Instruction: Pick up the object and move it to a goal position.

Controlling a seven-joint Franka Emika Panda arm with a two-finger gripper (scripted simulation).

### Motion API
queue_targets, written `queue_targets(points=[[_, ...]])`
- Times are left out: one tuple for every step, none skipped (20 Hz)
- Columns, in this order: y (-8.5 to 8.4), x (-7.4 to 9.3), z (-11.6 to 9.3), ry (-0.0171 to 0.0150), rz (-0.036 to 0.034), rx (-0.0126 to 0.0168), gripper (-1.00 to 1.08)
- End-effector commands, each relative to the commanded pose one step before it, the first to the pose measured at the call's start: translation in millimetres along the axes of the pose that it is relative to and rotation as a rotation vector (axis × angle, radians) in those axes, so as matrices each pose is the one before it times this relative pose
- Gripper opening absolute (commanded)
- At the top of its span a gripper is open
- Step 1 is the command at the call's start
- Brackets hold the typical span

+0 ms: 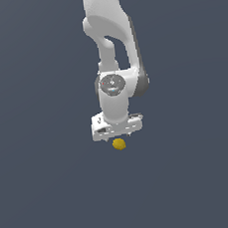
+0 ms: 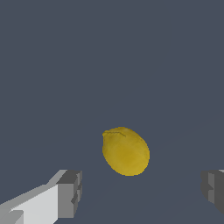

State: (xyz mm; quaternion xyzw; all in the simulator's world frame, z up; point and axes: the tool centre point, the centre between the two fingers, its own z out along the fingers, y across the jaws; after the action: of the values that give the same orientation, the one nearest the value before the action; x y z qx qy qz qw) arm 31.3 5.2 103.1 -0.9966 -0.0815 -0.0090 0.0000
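Note:
The object is a small yellow lemon lying on the dark grey floor, just below the white gripper (image 1: pixel 117 134) in the exterior view. In the wrist view the lemon (image 2: pixel 126 151) fills the space ahead of the gripper (image 2: pixel 142 192), between the lines of the two fingers (image 2: pixel 70 192). The fingers stand wide apart with nothing between them and do not touch the lemon. The gripper hangs straight over the lemon, and its fingertips just show below the hand in the exterior view.
The white Franka arm (image 1: pixel 110 41) comes down from the top of the exterior view. Around it lies only flat dark grey floor (image 1: pixel 45 194). No goal marker shows.

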Motion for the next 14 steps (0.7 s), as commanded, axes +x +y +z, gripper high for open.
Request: queue_targets(points=[[-1.32, -0.58, 12.73, -0.00883, -0.02163, 0.00059, 1.0], [-0.43, -0.28, 3.67, -0.00277, -0.00585, 0.00034, 1.0], [-0.36, -0.24, 3.0, -0.00226, -0.00479, 0.0003, 1.0], [-0.26, -0.19, 2.33, -0.00174, -0.00369, 0.00025, 1.0], [-0.2, -0.14, 1.67, -0.00124, -0.00265, 0.00019, 1.0], [-0.12, -0.08, 1.0, -0.00075, -0.00159, 0.00011, 1.0], [0.02, -0.04, 0.31, -0.00021, -0.00044, 0.00003, 1.0], [0.03, -0.29, -1.21, -0.00004, 0.0032, 0.00013, 1.0], [0.01, -0.01, 0.4, 0.0, 0.0, 0.0, 1.0], [0.04, -0.03, 1.19, 0.0, 0.0, 0.0, 1.0], [0.07, -0.05, 1.98, 0.0, 0.0, 0.0, 1.0], [-0.21, -0.02, 2.77, 0.0, -0.00049, -0.00002, 1.0], [0.12, -0.11, 3.55, 0.0, 0.0, 0.0, 1.0], [-0.16, -0.09, 4.32, 0.0, -0.00049, -0.00001, 1.0]])
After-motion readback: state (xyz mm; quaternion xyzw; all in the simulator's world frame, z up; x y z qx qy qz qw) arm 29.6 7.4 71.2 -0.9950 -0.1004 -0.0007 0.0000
